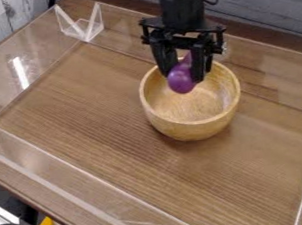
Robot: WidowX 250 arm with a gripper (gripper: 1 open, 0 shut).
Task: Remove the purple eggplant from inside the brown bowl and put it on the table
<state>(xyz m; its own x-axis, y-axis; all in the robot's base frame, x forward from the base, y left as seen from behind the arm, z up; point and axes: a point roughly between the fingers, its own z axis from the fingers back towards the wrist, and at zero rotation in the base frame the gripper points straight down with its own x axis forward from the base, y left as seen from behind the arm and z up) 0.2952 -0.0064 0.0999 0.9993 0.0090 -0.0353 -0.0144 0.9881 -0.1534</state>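
Note:
The purple eggplant (180, 79) hangs between the black fingers of my gripper (182, 73), which is shut on it. It is held just above the back part of the brown bowl (191, 112), near the level of the rim. The bowl stands on the wood-grain table (88, 121), right of centre. The arm comes down from the top of the view and hides the bowl's far rim.
Clear acrylic walls (53, 44) run along the table's edges. A clear folded acrylic piece (81, 24) stands at the back left. Bare tabletop stretches left and in front of the bowl.

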